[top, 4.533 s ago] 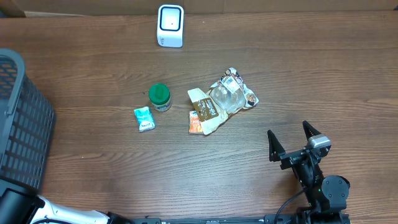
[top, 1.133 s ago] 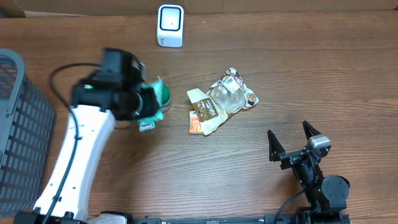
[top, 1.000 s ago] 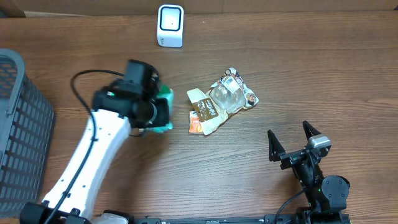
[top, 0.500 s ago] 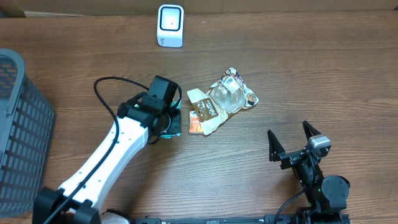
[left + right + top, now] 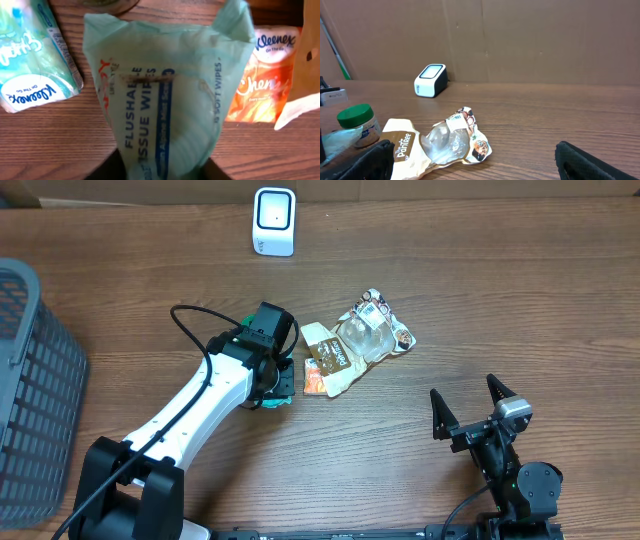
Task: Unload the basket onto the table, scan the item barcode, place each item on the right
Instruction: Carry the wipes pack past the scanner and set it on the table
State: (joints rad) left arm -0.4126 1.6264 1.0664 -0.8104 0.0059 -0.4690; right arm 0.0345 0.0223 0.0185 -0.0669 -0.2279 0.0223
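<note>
Overhead, the left gripper (image 5: 278,386) is hanging mid-table, just beside the crumpled brown-and-clear snack bags (image 5: 352,345). The white box-shaped scanner (image 5: 274,221) is standing well apart at the far edge, and the dark mesh basket (image 5: 30,380) is sitting at the left edge. The right gripper (image 5: 466,402) is resting near the front edge, jaws wide apart, with bare wooden table (image 5: 520,290) lying open beyond it.

At the left wrist, the pale green plastic pack of flushable wipes (image 5: 165,90) is narrowing between the fingers (image 5: 112,167); whether they are pinching it I cannot tell. A teal Kleenex tissue pack (image 5: 30,60) and an orange Kleenex tissue pack (image 5: 262,75) are flanking it closely.

At the right wrist, open wood is stretching between the snack bags and the scanner.
</note>
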